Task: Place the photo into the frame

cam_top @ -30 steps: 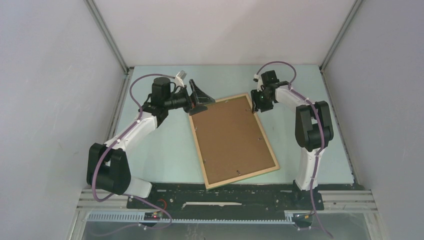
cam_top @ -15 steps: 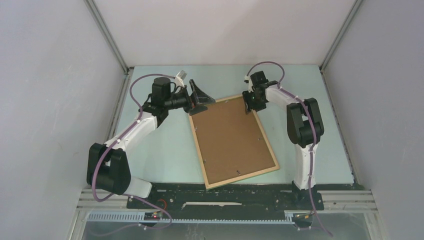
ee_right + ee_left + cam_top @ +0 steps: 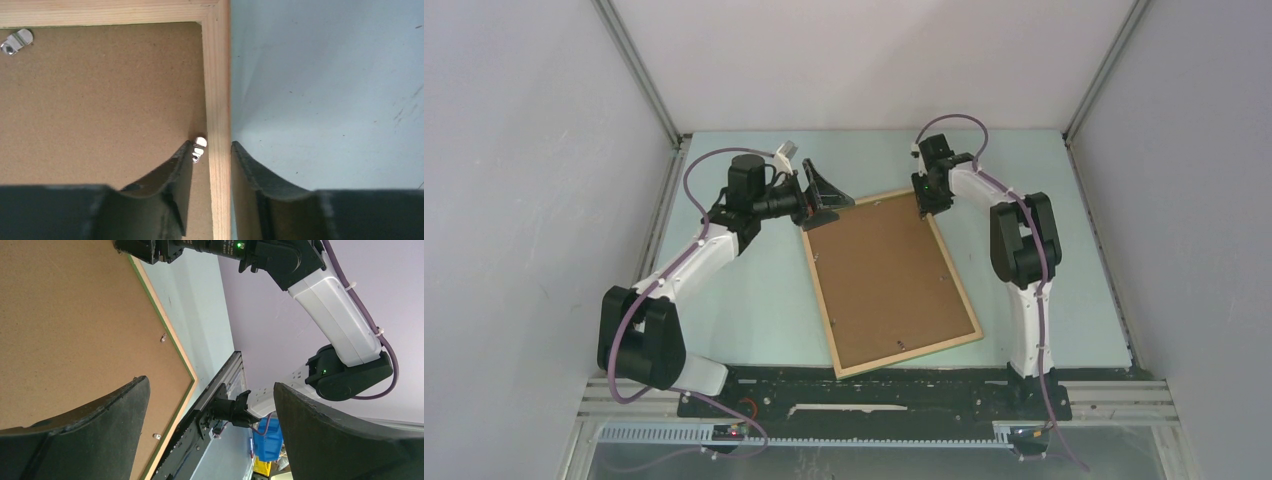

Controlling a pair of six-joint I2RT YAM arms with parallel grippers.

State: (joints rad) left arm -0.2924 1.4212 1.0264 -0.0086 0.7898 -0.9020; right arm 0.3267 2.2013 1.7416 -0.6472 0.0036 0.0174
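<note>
The frame (image 3: 909,354) lies face down on the table, light wood rail up, a thin green edge showing in the left wrist view (image 3: 174,340). The photo's brown board back (image 3: 889,275) fills it; the printed side is hidden. My right gripper (image 3: 924,203) is at the frame's far right corner. In the right wrist view its gripper (image 3: 211,144) is narrowly open, straddling the right rail (image 3: 217,75), one finger on the board (image 3: 100,100) beside a small metal tab (image 3: 198,148). My left gripper (image 3: 824,195) is wide open and empty by the far left corner (image 3: 210,385).
Several small metal tabs sit around the board's edge, one at the top left of the right wrist view (image 3: 15,41). The pale green table (image 3: 754,300) is enclosed by grey walls. The right arm (image 3: 330,300) shows in the left wrist view.
My right gripper has moved left and slightly away, from beside the frame onto its far right corner. The left arm and the frame have not moved.
</note>
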